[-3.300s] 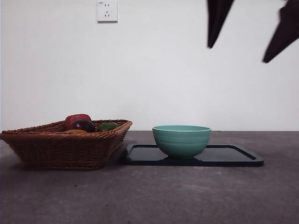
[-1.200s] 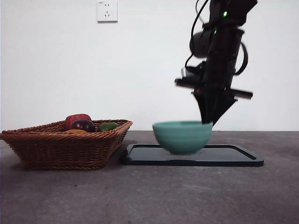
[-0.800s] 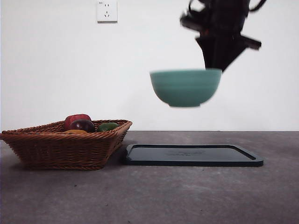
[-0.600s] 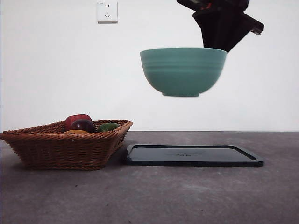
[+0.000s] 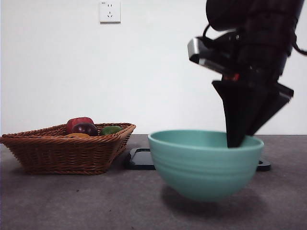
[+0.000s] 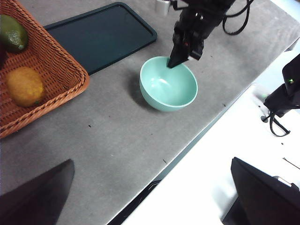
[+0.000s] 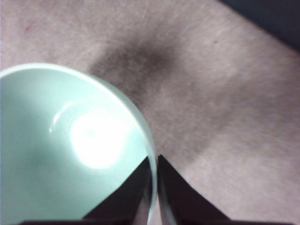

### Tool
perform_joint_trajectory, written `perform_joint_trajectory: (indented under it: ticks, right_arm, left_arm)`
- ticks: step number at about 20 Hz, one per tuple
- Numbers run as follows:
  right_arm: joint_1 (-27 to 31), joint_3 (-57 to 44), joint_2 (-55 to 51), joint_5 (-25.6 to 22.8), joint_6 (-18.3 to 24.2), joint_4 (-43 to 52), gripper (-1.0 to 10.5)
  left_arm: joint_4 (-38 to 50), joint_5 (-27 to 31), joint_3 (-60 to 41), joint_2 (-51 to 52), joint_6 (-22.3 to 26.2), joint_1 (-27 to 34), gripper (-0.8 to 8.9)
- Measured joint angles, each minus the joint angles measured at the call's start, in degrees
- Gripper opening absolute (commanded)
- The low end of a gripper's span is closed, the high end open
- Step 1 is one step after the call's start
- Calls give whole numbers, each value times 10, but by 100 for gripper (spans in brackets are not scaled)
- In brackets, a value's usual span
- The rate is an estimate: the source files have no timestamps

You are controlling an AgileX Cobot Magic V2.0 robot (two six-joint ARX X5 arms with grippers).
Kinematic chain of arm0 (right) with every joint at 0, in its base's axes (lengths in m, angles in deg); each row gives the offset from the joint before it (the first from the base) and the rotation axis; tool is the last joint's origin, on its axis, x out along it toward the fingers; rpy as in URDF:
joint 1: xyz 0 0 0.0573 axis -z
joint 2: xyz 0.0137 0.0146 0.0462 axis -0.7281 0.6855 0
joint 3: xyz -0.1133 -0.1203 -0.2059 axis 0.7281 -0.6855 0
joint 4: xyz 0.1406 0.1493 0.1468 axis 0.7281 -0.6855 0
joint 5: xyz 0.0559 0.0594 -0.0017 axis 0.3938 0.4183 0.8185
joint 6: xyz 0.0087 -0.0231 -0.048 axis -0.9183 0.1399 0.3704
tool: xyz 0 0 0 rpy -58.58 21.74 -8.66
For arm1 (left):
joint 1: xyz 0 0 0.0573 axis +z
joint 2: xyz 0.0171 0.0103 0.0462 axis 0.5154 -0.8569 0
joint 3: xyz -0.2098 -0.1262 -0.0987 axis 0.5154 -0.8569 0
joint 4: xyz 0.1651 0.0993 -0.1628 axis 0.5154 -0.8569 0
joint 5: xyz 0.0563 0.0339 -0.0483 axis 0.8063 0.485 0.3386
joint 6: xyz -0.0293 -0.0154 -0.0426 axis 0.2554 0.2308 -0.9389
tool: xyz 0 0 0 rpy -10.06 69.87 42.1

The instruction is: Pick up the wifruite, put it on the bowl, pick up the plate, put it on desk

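The mint-green bowl [image 5: 206,165] hangs low over or just on the desk [image 5: 72,201], in front of the flat black rectangular tray [image 5: 139,160]; I cannot tell if it touches. My right gripper [image 5: 236,141] is shut on the bowl's right rim, one jaw inside and one outside, as the right wrist view shows on the bowl [image 7: 70,154]. The orange-brown wifruite [image 6: 24,86] lies in the wicker basket [image 6: 47,61]. My left gripper [image 6: 151,161] is open, high above the desk, and holds nothing. The bowl [image 6: 168,86] is empty.
The basket [image 5: 67,153] stands at the left with a red apple [image 5: 79,122], a dark fruit and a green fruit [image 5: 111,130]. The tray [image 6: 101,35] lies bare behind the bowl. The desk's front edge runs close to the bowl in the left wrist view.
The gripper came down onto the bowl's rim, lifted it off the tray, carried it toward the camera and lowered it to the desk in front of the tray.
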Motion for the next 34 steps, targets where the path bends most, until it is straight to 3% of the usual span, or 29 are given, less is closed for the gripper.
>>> perform_joint_trajectory:
  ticks: [10,11,15,18,21,28,34]
  right_arm:
    - [0,-48,0,0,-19,52,12]
    - [0,-48,0,0,-19,53,43]
    - [1,-47,0,0,-19,51,393]
    - [8,-34,-13,0,-19,33,470]
    - [11,-14,-74,0,-19,12,548]
    - [13,37,-273,0,-19,-92,550]
    - [13,45,-462,0,-19,-110,550]
  left_arm:
    - [0,0,0,0,0,0,534]
    - [0,0,0,0,0,0,534]
    - [0,0,0,0,0,0,534]
    - [0,0,0,0,0,0,535]
    - [0,0,0,0,0,0,534]
    - [0,0,0,0,0,0,535]
    - [0,0,0,0,0,0,535]
